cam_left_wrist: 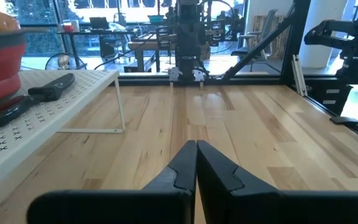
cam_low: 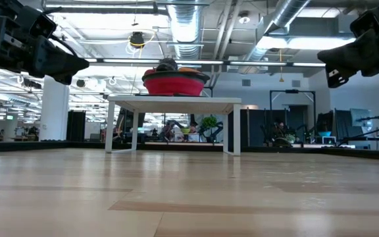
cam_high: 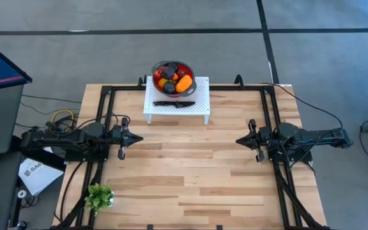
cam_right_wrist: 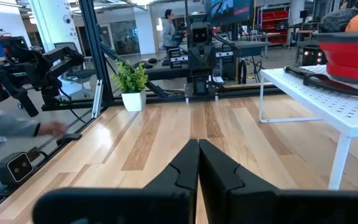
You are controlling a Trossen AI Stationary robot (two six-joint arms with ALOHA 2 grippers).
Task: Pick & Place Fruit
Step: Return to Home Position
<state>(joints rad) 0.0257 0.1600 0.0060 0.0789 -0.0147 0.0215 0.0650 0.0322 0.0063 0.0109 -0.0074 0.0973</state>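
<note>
Several small toy fruits (cam_high: 173, 78), orange, yellow, red and dark, lie piled in a red bowl (cam_high: 156, 75) with a grey rim. The bowl stands on a white perforated stand (cam_high: 197, 105) at the table's far middle. In the low view the bowl (cam_low: 174, 83) sits on the stand's top. My left gripper (cam_high: 138, 138) hovers shut at the table's left, pointing level toward the right. My right gripper (cam_high: 239, 140) hovers shut at the table's right, pointing level toward the left. Both are far from the fruit. Each wrist view shows its own fingertips (cam_left_wrist: 196, 146) (cam_right_wrist: 198, 144) closed together with nothing between.
A black knife (cam_high: 173, 103) lies on the stand in front of the bowl. A leafy green plant sprig (cam_high: 99, 195) stands at the table's near left corner. A black frame (cam_high: 268, 96) runs around the table. The wooden table (cam_high: 190, 172) lies bare between the arms. A person's hand (cam_right_wrist: 55, 129) shows beyond the table's near edge.
</note>
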